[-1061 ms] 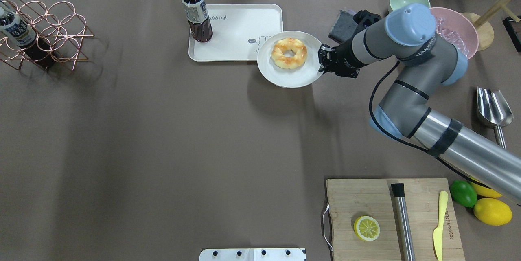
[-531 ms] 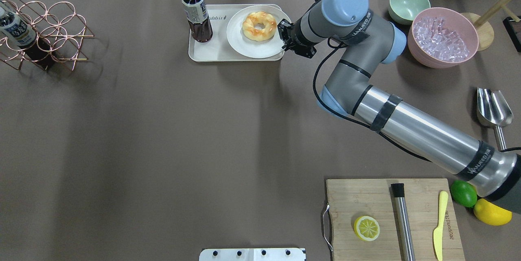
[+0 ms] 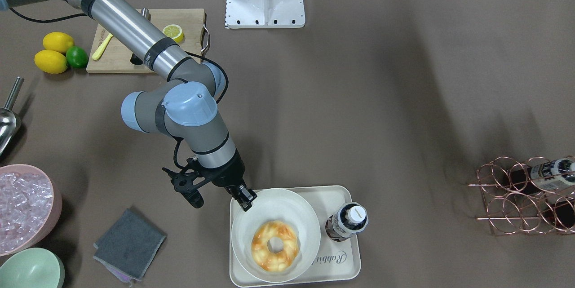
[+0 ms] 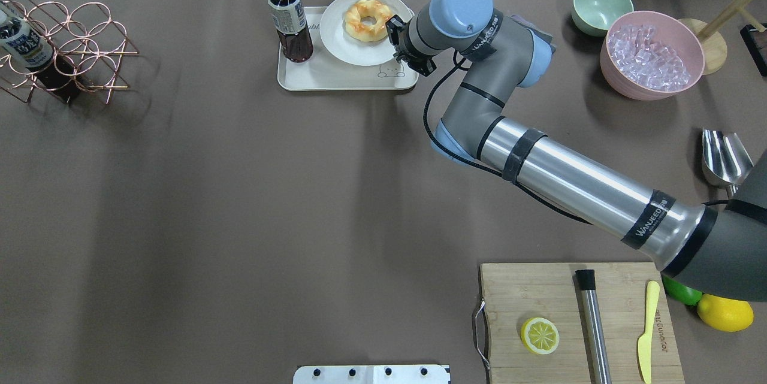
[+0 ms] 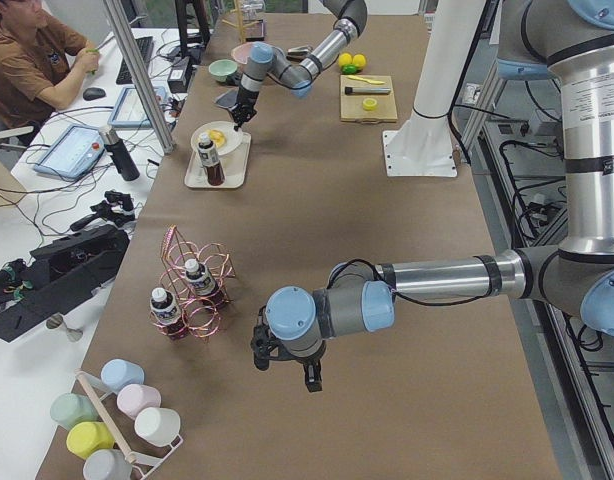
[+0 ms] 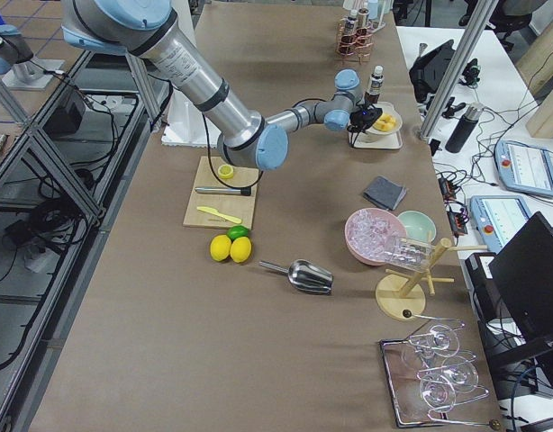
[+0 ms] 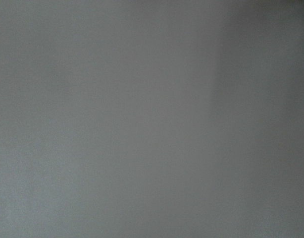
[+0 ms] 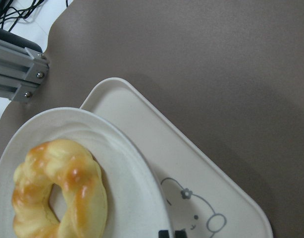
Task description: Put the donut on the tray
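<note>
The tray (image 4: 335, 78) lies on the far side of the table (image 4: 239, 192), and two things occupy it. A dark drink bottle (image 4: 289, 18) with a white cap stands upright at the tray's end away from the right arm. A round off-white plate (image 4: 338, 48) covers the other end. The donut (image 4: 367, 20) lies flat in the middle of this plate, so it is over the tray but touches only the plate. In the overhead view the plate's far edge reaches past the tray's far rim. I cannot tell whether the plate's underside rests on the tray or hangs just above it. The line-drawn bear on the tray shows just beside the plate's rim, near the right arm. Well apart from the tray, toward the robot's right, a pink bowl (image 4: 623, 81) is filled with clear ice cubes (image 4: 650, 48). A pale green bowl (image 4: 601, 6) sits just beside it. At the table's opposite end a copper wire rack (image 4: 78, 42) holds two dark bottles lying on their sides. The right hand (image 3: 246, 201) is at the plate's edge, its fingers closed tight on the rim and touching nothing else. The left hand (image 5: 287, 365) hangs low over bare table, well apart from the tray, and its own camera shows only grey table. Whether its fingers are parted or closed I cannot tell.
</note>
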You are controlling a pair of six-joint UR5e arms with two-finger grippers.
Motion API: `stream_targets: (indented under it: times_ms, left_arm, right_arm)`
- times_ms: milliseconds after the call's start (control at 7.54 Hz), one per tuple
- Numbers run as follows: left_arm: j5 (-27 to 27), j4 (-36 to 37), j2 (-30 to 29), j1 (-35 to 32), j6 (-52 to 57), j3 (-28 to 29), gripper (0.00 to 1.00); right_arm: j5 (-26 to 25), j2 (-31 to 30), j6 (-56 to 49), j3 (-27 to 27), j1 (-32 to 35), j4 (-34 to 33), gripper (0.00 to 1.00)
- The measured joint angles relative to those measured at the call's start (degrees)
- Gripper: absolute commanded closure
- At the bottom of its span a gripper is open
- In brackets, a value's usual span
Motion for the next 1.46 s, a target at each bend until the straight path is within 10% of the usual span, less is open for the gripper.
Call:
stream_targets:
  times_ms: [265,398,531,1459]
  left_arm:
    - [0.1,0.0,0.1,0.0,0.0,0.1,0.02]
    - [0.1,0.0,0.1,0.0,0.0,0.1,0.02]
    - [0.2,0.0,0.2,0.0,0.0,0.1,0.02]
    - [0.0,0.0,0.6,0.0,0.0,0.0,0.02]
  right_arm:
    - [-1.6,1.9,1.6,-3.0,-0.7,0.5,1.00]
    - [-2.5,2.1,1.9,-3.6,-1.5,0.6,0.30]
    - [-3.1,2.3,2.1,-3.9,-2.2,0.6,0.02]
    - [5.5,-1.3,-4.8,5.5,2.3,-5.5,0.00]
